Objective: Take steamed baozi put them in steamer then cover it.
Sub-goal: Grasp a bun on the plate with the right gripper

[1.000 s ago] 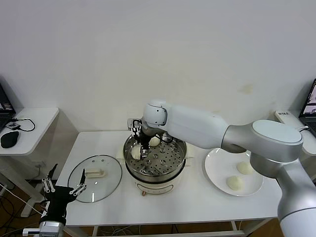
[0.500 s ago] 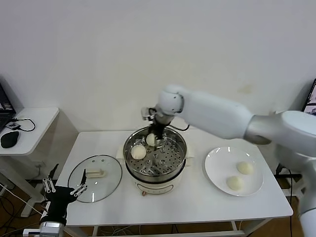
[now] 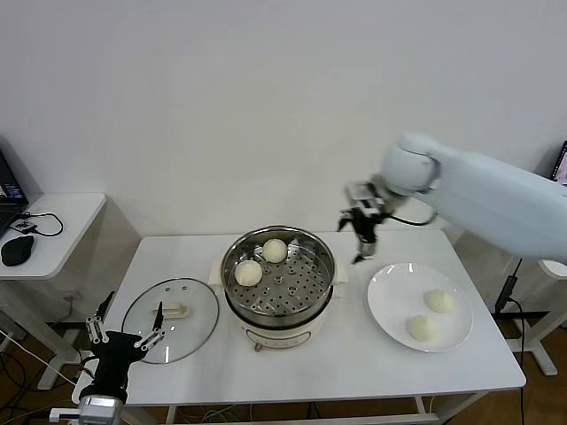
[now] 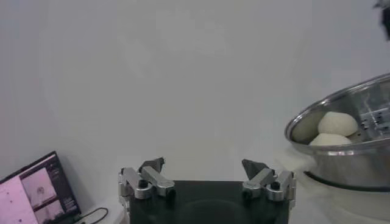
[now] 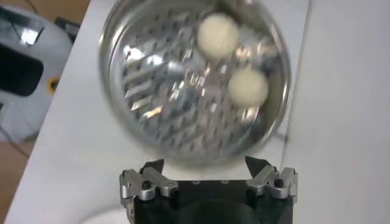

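The steamer point(image 3: 266, 310) stands mid-table with two steamed baozi point(image 3: 275, 251) point(image 3: 248, 273) on its perforated tray. Two more baozi point(image 3: 439, 301) point(image 3: 422, 328) lie on the white plate point(image 3: 381, 310) to its right. The glass cover point(image 3: 190, 328) rests flat on the table left of the steamer. My right gripper point(image 3: 361, 232) hangs open and empty between the steamer and the plate, above the table. Its wrist view looks down on the steamer point(image 5: 164, 91) and both buns point(image 5: 219, 35) point(image 5: 247, 86) beyond the right gripper point(image 5: 207, 165). My left gripper point(image 3: 124, 341) waits open near the table's front left corner, by the cover.
In the left wrist view the left gripper point(image 4: 207, 167) faces the wall, with the steamer point(image 4: 347, 164) off to one side. A side table point(image 3: 62, 221) with a black mouse point(image 3: 16, 250) stands at the far left. The wall runs close behind the table.
My right gripper has risen out of the steamer and swung right toward the plate, with the same two baozi still on the tray. The left arm has barely shifted.
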You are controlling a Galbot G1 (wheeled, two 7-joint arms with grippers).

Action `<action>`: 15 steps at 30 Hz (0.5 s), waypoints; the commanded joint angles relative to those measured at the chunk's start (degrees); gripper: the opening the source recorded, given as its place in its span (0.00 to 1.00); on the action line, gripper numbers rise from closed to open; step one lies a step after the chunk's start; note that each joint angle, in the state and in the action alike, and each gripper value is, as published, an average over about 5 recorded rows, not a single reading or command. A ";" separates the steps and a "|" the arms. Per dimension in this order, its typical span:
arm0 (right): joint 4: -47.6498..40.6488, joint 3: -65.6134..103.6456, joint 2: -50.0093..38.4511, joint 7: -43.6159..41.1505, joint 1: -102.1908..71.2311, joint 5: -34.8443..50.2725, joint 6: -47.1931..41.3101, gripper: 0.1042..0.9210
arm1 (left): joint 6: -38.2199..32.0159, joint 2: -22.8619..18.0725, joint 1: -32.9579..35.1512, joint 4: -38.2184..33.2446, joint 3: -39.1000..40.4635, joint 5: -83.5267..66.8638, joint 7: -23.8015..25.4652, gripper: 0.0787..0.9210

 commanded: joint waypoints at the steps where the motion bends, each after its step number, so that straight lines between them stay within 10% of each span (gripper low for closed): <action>1: 6.67 6.37 -18.08 -1.99 -10.18 -10.47 4.72 0.88 | 0.03 -0.24 0.45 0.19 1.09 0.33 -0.02 0.88; 15: 0.74 34.34 -18.00 0.50 -45.37 -24.50 8.47 0.88 | 0.06 -1.12 2.24 -0.34 1.48 2.05 -0.04 0.88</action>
